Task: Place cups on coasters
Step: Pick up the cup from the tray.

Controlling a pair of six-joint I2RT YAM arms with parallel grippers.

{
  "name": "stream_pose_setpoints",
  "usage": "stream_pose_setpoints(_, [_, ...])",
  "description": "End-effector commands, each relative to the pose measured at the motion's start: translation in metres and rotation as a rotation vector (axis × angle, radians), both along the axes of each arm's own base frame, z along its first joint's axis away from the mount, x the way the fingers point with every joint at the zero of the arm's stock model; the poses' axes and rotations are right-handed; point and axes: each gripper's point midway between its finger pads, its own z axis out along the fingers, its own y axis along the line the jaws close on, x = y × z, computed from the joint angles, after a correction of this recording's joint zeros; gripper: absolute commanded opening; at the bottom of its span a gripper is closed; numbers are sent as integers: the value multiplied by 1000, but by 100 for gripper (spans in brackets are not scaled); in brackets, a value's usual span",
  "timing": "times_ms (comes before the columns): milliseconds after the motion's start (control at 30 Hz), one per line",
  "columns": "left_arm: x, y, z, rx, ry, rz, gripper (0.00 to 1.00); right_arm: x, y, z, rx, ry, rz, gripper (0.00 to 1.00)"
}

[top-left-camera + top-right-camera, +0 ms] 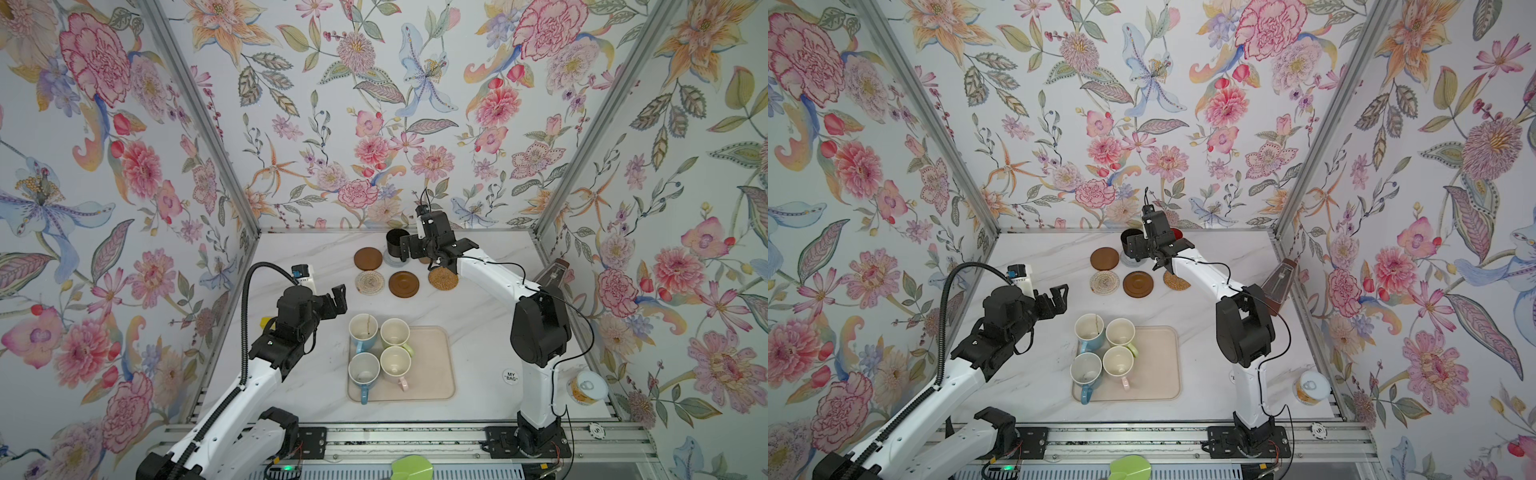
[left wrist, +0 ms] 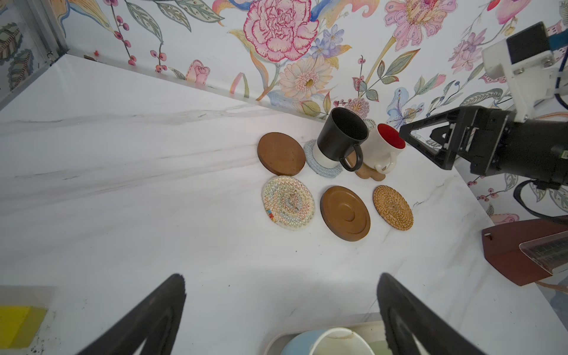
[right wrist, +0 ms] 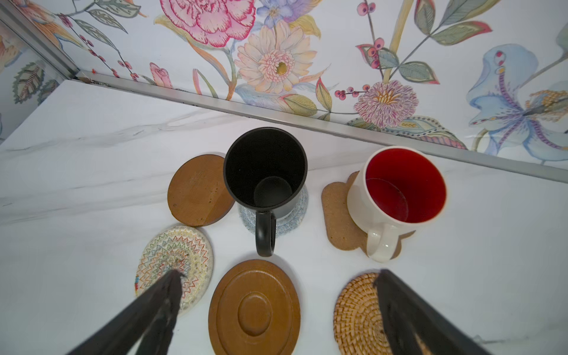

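Just beyond the right gripper (image 3: 278,275), its jaws spread wide and empty, the black mug (image 3: 265,172) stands on the grey coaster (image 3: 292,222), handle toward it.

The left arm (image 1: 232,395) and right arm (image 1: 536,386) had white shells and black joint housings. A ribbed black conduit (image 1: 244,332) ran along the left, a thin black wire (image 1: 591,332) along the right. The left claw (image 2: 282,276) had black triangular fingers (image 2: 166,301).

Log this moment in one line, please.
black mug on grey coaster; white mug on tan coaster; four mugs on tray; left claw open; right claw open
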Motion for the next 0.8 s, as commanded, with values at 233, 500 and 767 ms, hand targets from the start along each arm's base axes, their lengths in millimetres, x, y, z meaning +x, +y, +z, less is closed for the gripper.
stream_pose_setpoints(233, [-43, -2, -1, -32, 185, 20, 97, -12, -18, 30, 48, -76, -55, 99])
stream_pose_setpoints(500, [-84, -16, -15, -23, 293, -10, 94, -16, -22, 33, 58, -83, -62, 99])
stream_pose_setpoints(767, [-116, -26, -9, -39, 338, -57, 90, -22, -35, 29, 50, -84, -83, 99])
